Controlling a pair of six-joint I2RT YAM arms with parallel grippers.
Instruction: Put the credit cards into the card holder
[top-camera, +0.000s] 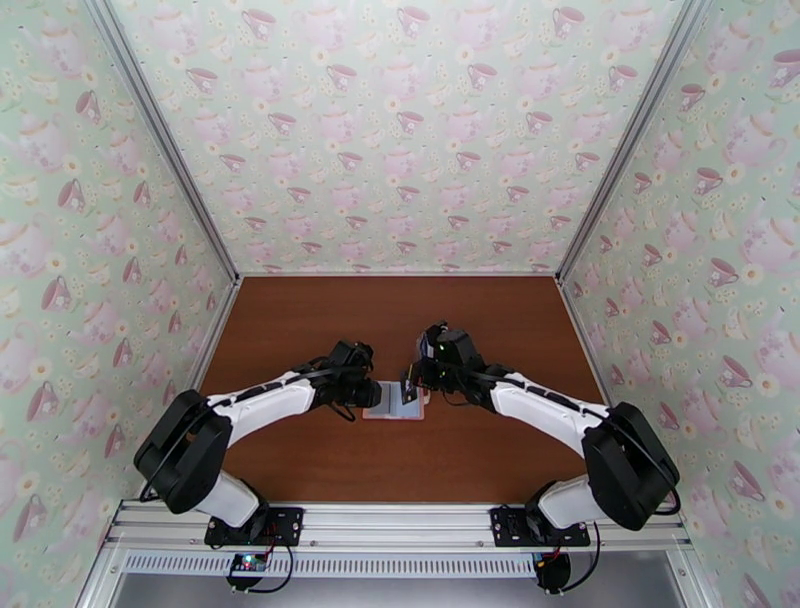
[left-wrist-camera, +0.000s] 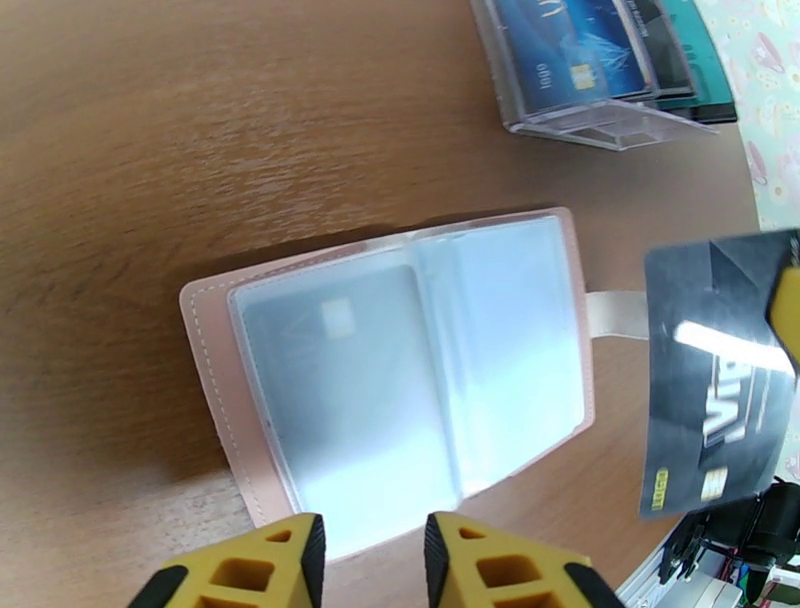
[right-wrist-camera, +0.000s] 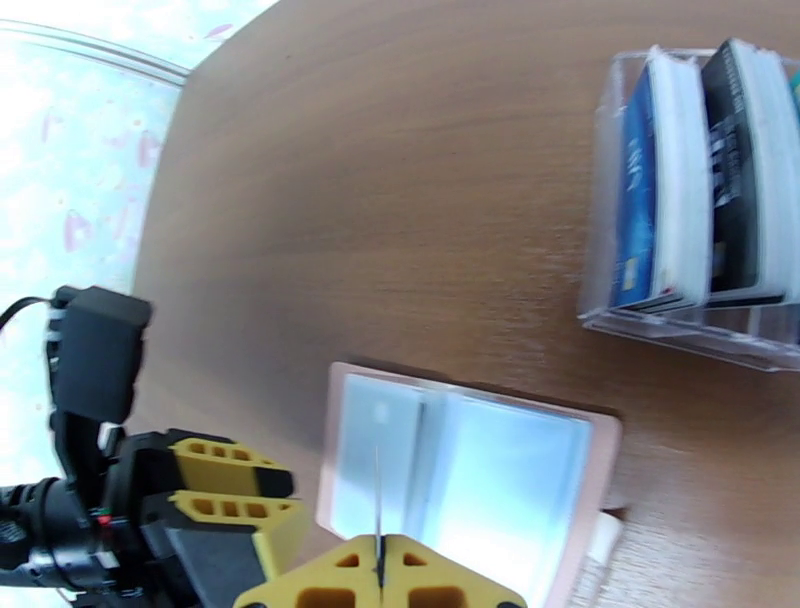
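Note:
The card holder (left-wrist-camera: 400, 380) lies open on the table, pink outside with pale pockets, and a card sits in its left pocket. It also appears under both wrists (top-camera: 393, 402) and below the right wrist camera (right-wrist-camera: 470, 480). My right gripper (right-wrist-camera: 380, 565) is shut on a black credit card (left-wrist-camera: 715, 370), seen edge-on (right-wrist-camera: 378, 500) above the holder's middle fold. My left gripper (left-wrist-camera: 370, 535) hovers at the holder's near edge, jaws a little apart with nothing between them. From the right wrist view the left gripper (right-wrist-camera: 285, 495) sits just left of the holder.
A clear plastic rack (right-wrist-camera: 700, 330) holding several more cards, blue and black, stands on the table beyond the holder, also visible as the rack (left-wrist-camera: 600, 110) in the left wrist view. Wallpapered walls close in the brown table (top-camera: 300, 330) on three sides.

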